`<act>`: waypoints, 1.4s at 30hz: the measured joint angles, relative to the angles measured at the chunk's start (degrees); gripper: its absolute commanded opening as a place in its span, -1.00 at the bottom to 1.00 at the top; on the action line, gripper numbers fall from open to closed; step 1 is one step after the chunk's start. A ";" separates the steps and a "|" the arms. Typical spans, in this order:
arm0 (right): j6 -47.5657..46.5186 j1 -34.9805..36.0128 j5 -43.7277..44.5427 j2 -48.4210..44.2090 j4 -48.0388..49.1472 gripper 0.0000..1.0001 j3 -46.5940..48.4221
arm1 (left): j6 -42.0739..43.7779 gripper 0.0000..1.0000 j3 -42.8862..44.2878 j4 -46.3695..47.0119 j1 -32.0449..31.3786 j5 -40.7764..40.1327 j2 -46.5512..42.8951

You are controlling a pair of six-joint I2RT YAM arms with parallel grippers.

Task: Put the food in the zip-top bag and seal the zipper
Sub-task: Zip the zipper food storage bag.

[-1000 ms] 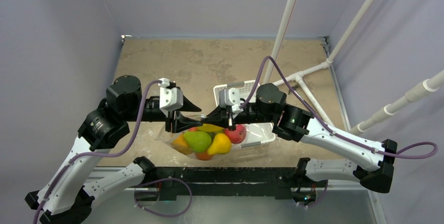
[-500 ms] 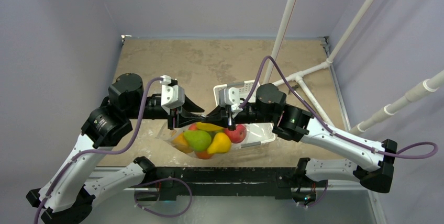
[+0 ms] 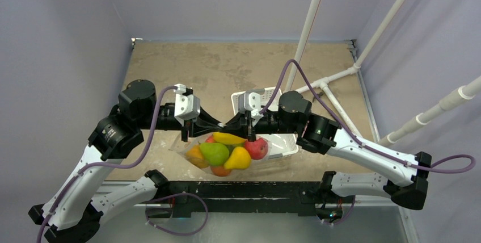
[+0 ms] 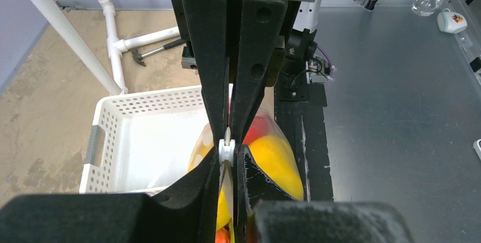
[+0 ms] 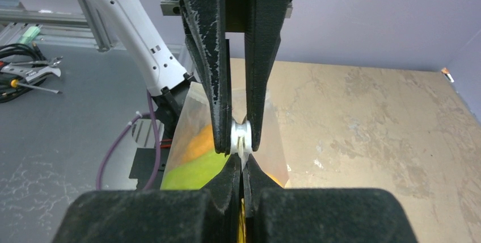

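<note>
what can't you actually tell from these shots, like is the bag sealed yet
- Whether the zipper is sealed: wrist views see it end-on between the left hand and right hand; top view too small.
- Food count: pieces overlap inside the bag, top view.
- Tray floor: right arm and bag cover part, top view.

Top view: bright, even, diffuse light from above. Shadows soft and faint on counter [image 3: 227, 67]. Focus sharp across frame. Fruit [image 3: 214, 152] carries small white glints; bag [image 3: 182, 147] gives faint sheen.

Left wrist view: left hand [image 4: 228, 159] close to lens, black, blurred along bottom edge, surface detail lost. Background crisp; grey surface [image 4: 397, 112] shows soft, dull reflection.

Right wrist view: right hand [image 5: 242, 163] likewise dark and out of focus at bottom. Fruit colours hazy through bag. Counter evenly lit, mottling clear.
</note>
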 measured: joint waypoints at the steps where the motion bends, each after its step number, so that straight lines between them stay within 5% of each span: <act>1: 0.22 0.00 0.44 -0.24 0.00 -1.00 -0.02 | 0.15 -1.00 -0.07 -0.02 0.00 -0.17 -0.09; 42: 3.82 0.22 6.49 -2.58 5.53 -1.00 -1.40 | 0.11 -1.00 0.50 -12.98 -0.07 -16.11 -3.50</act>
